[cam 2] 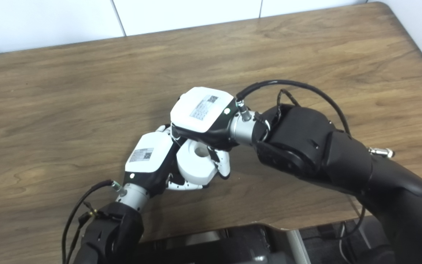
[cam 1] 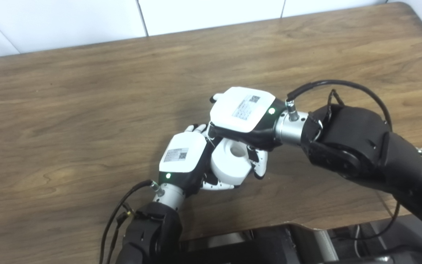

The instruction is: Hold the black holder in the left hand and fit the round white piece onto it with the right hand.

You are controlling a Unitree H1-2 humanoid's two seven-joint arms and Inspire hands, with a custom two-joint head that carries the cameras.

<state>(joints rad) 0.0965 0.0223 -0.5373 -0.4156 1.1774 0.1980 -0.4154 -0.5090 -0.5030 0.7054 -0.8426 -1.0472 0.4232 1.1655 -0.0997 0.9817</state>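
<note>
The round white piece [cam 1: 231,164], a thick disc with a hole in its top, sits low over the table between my two hands. My right hand [cam 1: 242,110] reaches in from the right and is shut on it, fingers over the top and thumb [cam 1: 260,165] against its right side. My left hand [cam 1: 183,157] presses in from the left, its fingers curled under and around the disc's lower edge. Of the black holder only a dark sliver [cam 1: 210,179] shows between the left palm and the disc. The rest is hidden by the hands.
The wooden table [cam 1: 86,110] stretches all around the hands, with a white tiled wall [cam 1: 196,14] behind it. The table's front edge has a cutout [cam 1: 269,231] just below the hands. Black cables [cam 1: 343,86] loop off both wrists.
</note>
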